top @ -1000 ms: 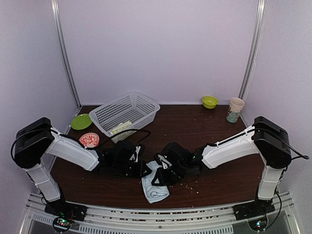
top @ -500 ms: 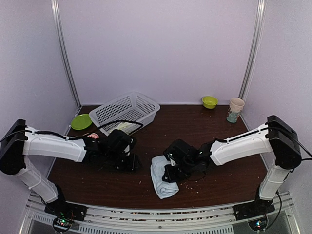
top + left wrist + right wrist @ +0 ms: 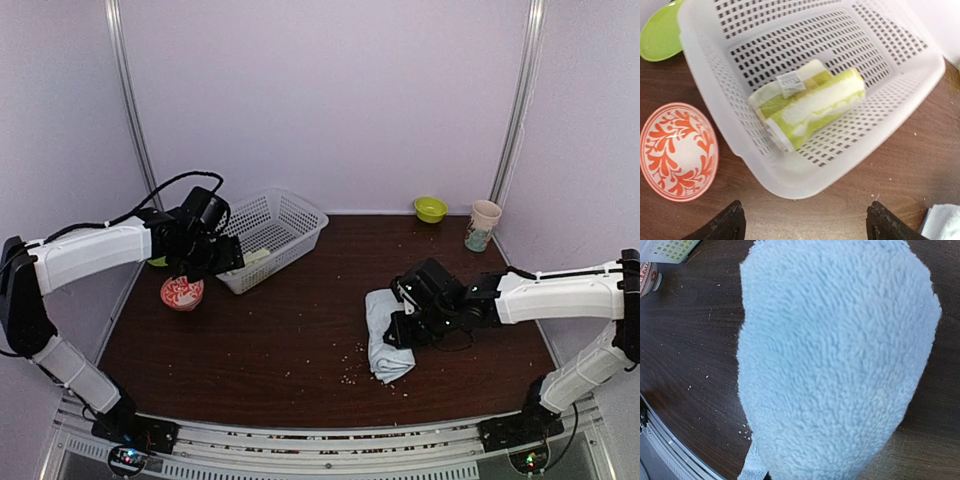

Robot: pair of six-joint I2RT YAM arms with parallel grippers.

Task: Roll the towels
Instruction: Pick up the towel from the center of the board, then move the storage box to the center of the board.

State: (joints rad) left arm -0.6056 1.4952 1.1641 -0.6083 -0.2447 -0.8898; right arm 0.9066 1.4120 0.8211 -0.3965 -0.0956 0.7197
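Dark crumb-strewn table, lilac walls, blue towel

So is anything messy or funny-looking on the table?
Yes. Little pale crumbs are scattered over the brown table near the blue towel. The towel itself is a lumpy bundle, not a neat roll like the green towel in the basket.

The fluffy pale blue towel fills the right wrist view, hiding the right gripper; a white basket corner is cropped at eleven o'clock.
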